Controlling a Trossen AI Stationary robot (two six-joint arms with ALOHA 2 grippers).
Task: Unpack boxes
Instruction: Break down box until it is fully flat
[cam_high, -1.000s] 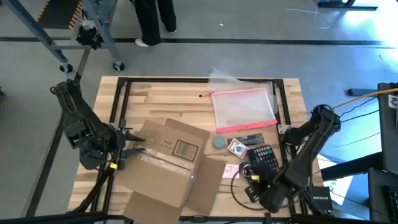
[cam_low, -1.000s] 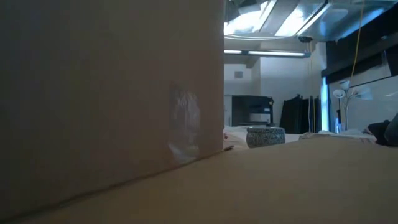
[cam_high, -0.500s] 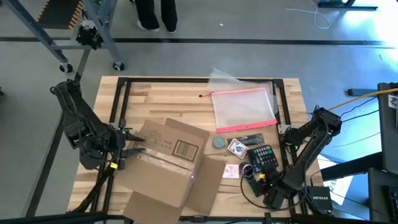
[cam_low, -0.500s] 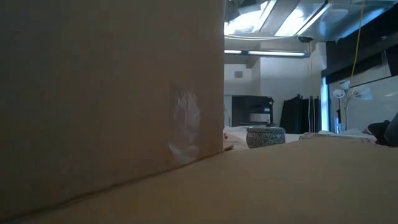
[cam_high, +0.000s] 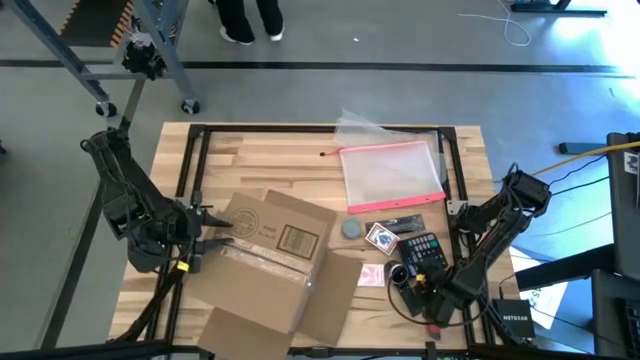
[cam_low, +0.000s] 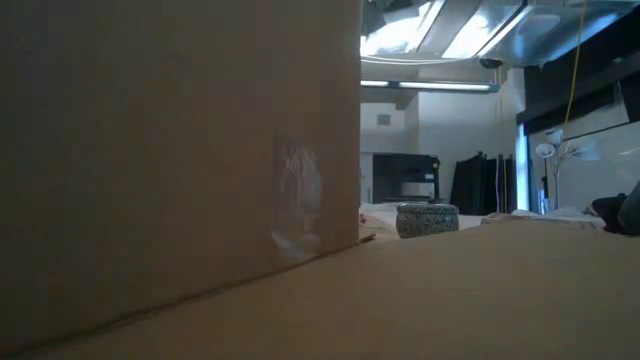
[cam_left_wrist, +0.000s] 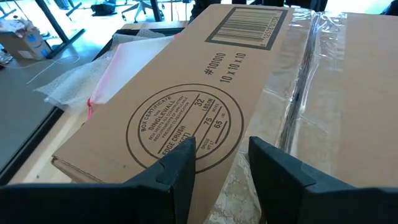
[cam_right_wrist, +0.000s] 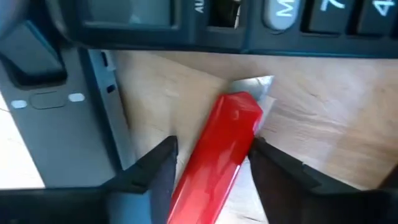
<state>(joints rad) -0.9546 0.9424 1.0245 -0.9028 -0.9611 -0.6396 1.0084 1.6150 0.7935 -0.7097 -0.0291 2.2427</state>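
The left gripper (cam_left_wrist: 217, 163) rests its parted, empty fingers at the edge of the taped box (cam_left_wrist: 205, 99), apparently steadying it. A red tool (cam_right_wrist: 221, 149) lies on the desk (cam_right_wrist: 311, 124) between the right gripper's (cam_right_wrist: 211, 168) open fingers, which seem poised to grasp it. The tool's kind is unclear, and the box blocks the low view.

box (cam_low: 170, 160) wall fills left, flap across bottom | tape patch (cam_low: 297, 200) on wall | speckled bowl (cam_low: 427, 219) behind

Even overhead light, bright ceiling glare in low view, close cardboard box (cam_low: 180, 150) dim, perhaps blurred
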